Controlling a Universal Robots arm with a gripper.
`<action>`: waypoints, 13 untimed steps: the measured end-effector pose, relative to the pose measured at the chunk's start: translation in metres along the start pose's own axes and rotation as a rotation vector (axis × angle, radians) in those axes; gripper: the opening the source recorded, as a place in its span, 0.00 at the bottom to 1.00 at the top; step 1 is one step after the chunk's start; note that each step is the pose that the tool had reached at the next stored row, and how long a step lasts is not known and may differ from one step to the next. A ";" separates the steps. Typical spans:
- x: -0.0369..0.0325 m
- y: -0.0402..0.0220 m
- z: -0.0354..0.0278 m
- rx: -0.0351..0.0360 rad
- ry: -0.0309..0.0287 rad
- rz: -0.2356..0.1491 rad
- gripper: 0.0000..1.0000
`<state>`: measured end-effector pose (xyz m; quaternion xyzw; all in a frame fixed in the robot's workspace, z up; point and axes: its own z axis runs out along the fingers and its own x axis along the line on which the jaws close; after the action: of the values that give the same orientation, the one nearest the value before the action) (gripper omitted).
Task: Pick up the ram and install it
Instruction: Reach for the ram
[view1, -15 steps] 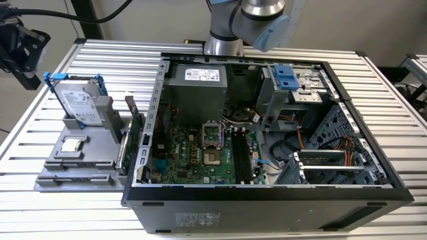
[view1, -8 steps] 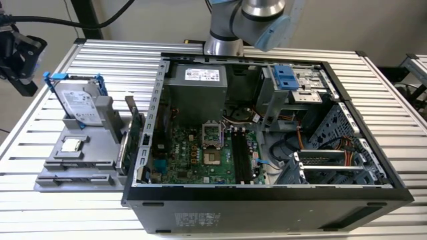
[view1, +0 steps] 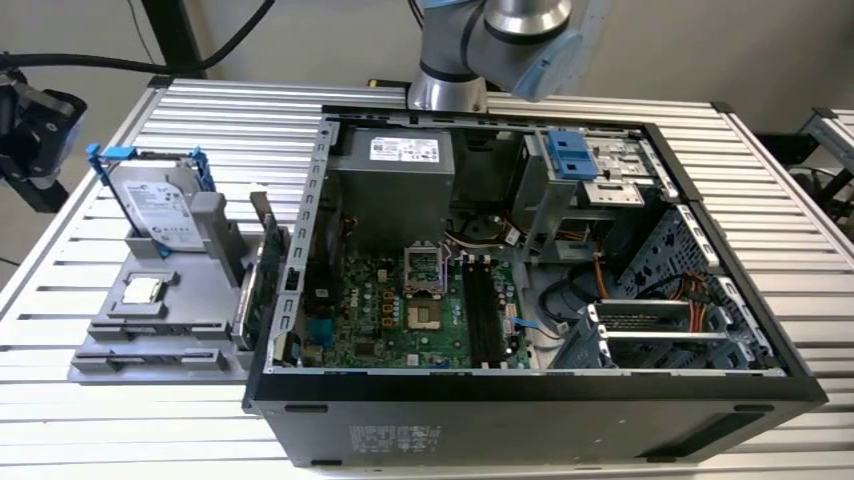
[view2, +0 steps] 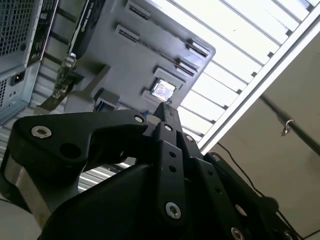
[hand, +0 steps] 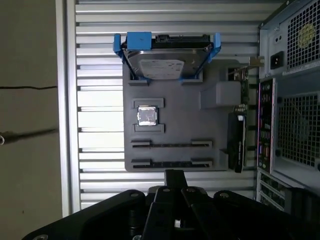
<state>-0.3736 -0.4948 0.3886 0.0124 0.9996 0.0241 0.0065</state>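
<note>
You had the gripper (hand: 175, 176) pinched closed on nothing beside the grey holder (hand: 170, 117); ram looked like the thin dark strip in its nearest slot (hand: 172, 162), couldn't confirm; descending with closed jaws risked striking the stick's edge and cracking it.

My table (view1: 200, 130) is a slatted aluminium top, with silvery ribs running across it. Two things rest directly on it. A grey parts holder (view1: 147, 355) sits toward the exterior view's left. Just beside it, an open black computer case (view1: 534, 420) lies on its side. My arm's base (view1: 447, 92) stands at the table's far edge, behind the case.
</note>
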 end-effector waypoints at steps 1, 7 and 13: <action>-0.0002 -0.0020 0.0001 -0.0001 -0.0001 0.000 0.00; -0.0003 -0.0071 -0.0002 0.0001 0.0000 0.000 0.00; -0.0004 -0.0074 -0.0002 0.0001 0.0000 0.000 0.00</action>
<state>-0.3734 -0.5022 0.3884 0.0124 0.9996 0.0241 0.0065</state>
